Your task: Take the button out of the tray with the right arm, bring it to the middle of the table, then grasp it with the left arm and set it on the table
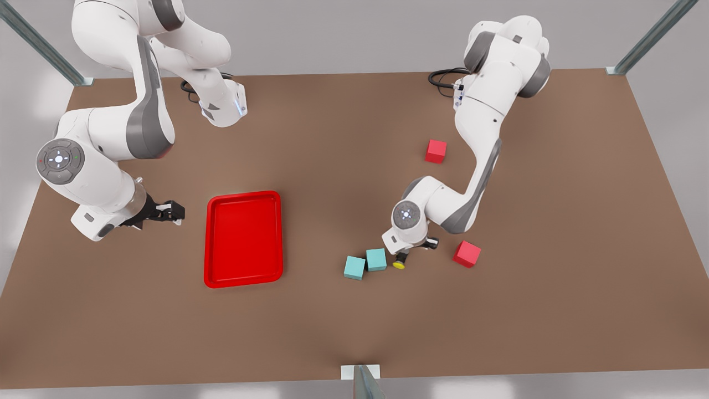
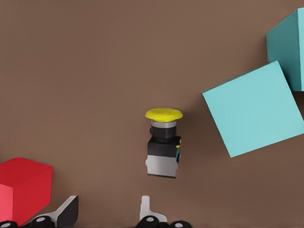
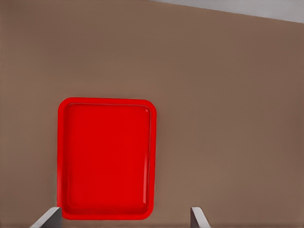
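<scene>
The button (image 2: 164, 142), a yellow cap on a dark grey base, rests on the brown table (image 1: 332, 332) right of the middle in the front view, where its cap (image 1: 399, 265) shows. My left gripper (image 2: 107, 213) is open just short of it, with nothing between its fingers; in the front view this gripper (image 1: 410, 254) hangs just behind the button. The red tray (image 1: 243, 238) lies empty at the front view's left. My right gripper (image 1: 176, 213) is open beside the tray's left edge. From its wrist, the tray (image 3: 107, 156) lies ahead of its spread fingers (image 3: 199, 218).
Two teal cubes (image 1: 354, 267) (image 1: 376, 259) sit just left of the button, close to the left gripper. One red cube (image 1: 467, 254) lies to its right and another (image 1: 436, 151) farther back. Bare tabletop stretches along the front edge.
</scene>
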`<state>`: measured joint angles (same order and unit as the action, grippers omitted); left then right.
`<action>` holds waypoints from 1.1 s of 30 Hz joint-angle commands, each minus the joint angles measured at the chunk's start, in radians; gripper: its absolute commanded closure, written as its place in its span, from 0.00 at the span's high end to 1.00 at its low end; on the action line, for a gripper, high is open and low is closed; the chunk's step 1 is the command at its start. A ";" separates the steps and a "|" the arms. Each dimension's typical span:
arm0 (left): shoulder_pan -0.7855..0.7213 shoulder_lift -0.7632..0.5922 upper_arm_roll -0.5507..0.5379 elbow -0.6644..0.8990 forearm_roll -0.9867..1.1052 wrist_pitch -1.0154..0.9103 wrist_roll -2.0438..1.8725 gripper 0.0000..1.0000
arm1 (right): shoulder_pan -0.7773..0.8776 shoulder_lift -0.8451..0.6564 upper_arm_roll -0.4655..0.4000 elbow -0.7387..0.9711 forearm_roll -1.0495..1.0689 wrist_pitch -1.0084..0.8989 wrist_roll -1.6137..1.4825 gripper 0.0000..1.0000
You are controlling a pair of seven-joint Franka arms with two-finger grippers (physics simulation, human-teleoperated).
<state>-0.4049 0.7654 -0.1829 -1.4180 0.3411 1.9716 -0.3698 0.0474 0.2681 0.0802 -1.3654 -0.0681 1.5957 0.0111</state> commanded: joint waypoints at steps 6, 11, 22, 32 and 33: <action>0.044 0.057 -0.058 -0.002 -0.152 0.197 0.052 1.00 | 0.000 -0.001 0.000 0.002 0.001 0.000 -0.002 1.00; 0.049 0.068 -0.062 -0.004 -0.097 0.234 0.238 1.00 | 0.000 -0.001 0.000 0.000 0.001 0.000 -0.002 1.00; 0.044 0.077 -0.064 -0.058 -0.040 0.297 0.279 1.00 | 0.000 -0.001 0.000 0.000 0.001 0.000 -0.002 1.00; 0.049 0.114 -0.064 -0.058 -0.062 0.297 0.279 1.00 | 0.000 -0.001 0.000 0.002 0.001 0.000 -0.002 1.00; 0.048 0.114 -0.064 -0.058 -0.062 0.297 0.279 1.00 | 0.000 -0.001 0.001 0.000 0.001 0.000 -0.002 1.00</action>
<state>-0.3561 0.8798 -0.2468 -1.4757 0.2823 2.2654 -0.1551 0.0474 0.2681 0.0801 -1.3650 -0.0681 1.5958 0.0098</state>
